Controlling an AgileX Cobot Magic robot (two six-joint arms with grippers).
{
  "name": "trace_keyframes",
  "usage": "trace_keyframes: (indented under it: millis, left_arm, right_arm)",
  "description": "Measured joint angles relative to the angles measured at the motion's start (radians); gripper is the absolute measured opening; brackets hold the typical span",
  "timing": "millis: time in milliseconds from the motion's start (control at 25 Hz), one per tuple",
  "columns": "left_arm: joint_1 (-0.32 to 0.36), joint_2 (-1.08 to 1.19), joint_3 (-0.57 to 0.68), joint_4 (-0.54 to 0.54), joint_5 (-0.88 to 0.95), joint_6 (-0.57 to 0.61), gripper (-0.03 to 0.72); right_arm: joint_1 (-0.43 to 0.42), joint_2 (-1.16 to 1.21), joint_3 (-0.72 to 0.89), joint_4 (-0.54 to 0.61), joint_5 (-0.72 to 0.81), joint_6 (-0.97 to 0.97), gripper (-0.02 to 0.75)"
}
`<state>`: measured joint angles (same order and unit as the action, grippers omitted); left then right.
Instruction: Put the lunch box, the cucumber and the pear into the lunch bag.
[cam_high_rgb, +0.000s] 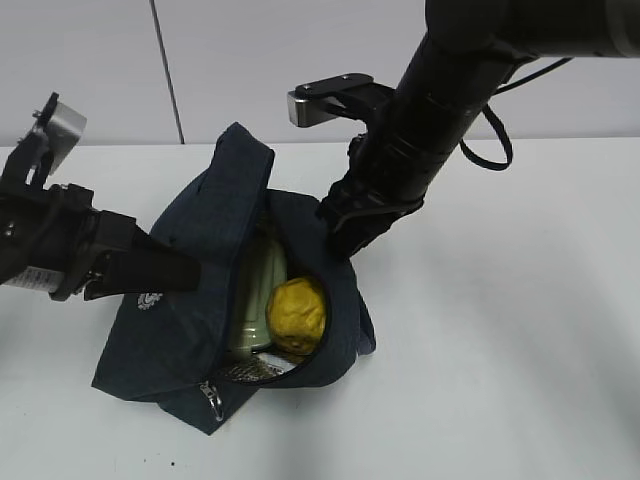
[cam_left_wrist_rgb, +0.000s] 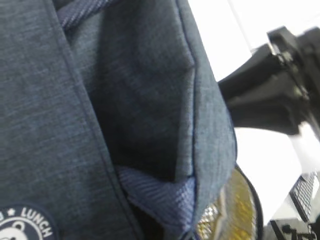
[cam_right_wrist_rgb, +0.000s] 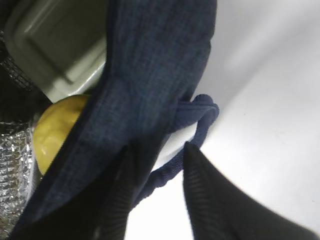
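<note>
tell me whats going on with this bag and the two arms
Two robot arms are packing a navy lunch bag on a white table. The left claw is at the bag's left side and the right claw is at the right rim by a loop handle, seemingly keeping the mouth open. The sage-lidded lunch box and the yellow pear are already inside. No cucumber is visible.

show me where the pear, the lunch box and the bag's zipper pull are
pear (cam_high_rgb: 296, 315), exterior view, on the middle of its yellow skin inside the open bag.
lunch box (cam_high_rgb: 258, 290), exterior view, on its pale green lid, left of the pear.
zipper pull (cam_high_rgb: 213, 400), exterior view, on the metal ring at the bag's near end.
</note>
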<state>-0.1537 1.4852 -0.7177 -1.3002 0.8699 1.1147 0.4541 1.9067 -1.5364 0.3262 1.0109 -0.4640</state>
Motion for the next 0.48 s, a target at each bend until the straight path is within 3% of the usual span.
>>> trace_keyframes:
  millis: [80,160,480]
  left_arm:
    - [0.0,0.0,0.0,0.0,-0.015,-0.014,0.028]
    - [0.0,0.0,0.0,0.0,-0.018,-0.018,0.028]
    - [0.0,0.0,0.0,0.0,-0.021,-0.023,0.028]
  right_arm:
    - [-0.002,0.0,0.0,0.022,0.0,0.0,0.375]
    - [-0.002,-0.002,0.0,0.036,0.004,0.0,0.426]
    - [-0.002,-0.002,0.0,0.14,0.053,-0.013,0.46]
